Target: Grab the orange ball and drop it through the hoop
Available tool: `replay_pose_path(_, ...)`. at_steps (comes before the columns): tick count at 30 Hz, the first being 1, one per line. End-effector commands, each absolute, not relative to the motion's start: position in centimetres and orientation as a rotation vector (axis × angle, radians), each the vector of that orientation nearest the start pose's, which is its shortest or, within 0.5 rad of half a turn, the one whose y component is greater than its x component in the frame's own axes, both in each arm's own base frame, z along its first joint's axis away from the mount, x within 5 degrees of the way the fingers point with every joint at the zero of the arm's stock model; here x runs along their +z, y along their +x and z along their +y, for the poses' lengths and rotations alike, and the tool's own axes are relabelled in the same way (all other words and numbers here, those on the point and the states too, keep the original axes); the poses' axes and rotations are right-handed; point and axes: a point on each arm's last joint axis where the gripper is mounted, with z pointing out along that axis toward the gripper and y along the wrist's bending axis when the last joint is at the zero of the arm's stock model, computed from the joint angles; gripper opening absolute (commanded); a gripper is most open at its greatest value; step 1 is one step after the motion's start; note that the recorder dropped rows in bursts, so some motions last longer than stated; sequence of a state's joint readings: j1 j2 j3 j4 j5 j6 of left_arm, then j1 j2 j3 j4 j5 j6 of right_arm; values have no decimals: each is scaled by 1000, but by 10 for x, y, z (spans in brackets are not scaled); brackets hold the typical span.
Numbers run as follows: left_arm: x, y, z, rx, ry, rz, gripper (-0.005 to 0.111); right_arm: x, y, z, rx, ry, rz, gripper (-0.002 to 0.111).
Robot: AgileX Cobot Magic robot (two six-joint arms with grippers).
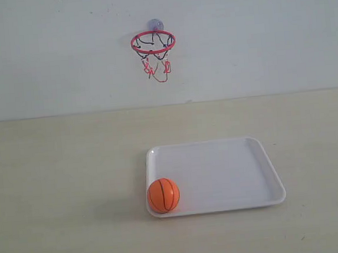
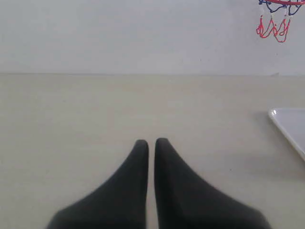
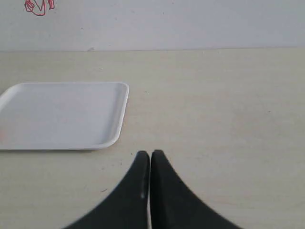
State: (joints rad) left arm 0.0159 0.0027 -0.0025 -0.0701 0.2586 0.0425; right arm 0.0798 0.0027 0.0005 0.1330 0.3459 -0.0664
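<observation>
The orange ball (image 1: 164, 195) with black seams rests in the near left corner of a white tray (image 1: 232, 168). The hoop (image 1: 153, 42), a red ring with a dark and red net on a suction cup, is stuck to the back wall above the tray. Neither gripper shows in the exterior view. The left gripper (image 2: 151, 142) is shut with nothing in it, hovering over bare table, the tray's corner (image 2: 288, 126) to one side and the hoop's net (image 2: 274, 21) far off. The right gripper (image 3: 150, 153) is also shut and holds nothing, just short of the tray (image 3: 62, 114). The ball is out of both wrist views.
A pale wooden table (image 1: 60, 171) runs back to a plain white wall (image 1: 267, 35). The tray takes up the middle right of the table.
</observation>
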Motion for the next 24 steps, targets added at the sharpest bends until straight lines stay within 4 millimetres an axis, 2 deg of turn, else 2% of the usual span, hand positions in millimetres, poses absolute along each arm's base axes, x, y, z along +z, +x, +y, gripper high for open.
replay_pose_path(1,190,55,-1,-25,-28,1737,4,183,53,8,132,-55,1823,0)
replay_pose_path(14,190,55,-1,-25,-28,1737,4,183,53,8,132,-55,1823,0)
replay_pose_path(24,190,55,-1,-25,-28,1737,4,200,56,6,109,-45,1633,0)
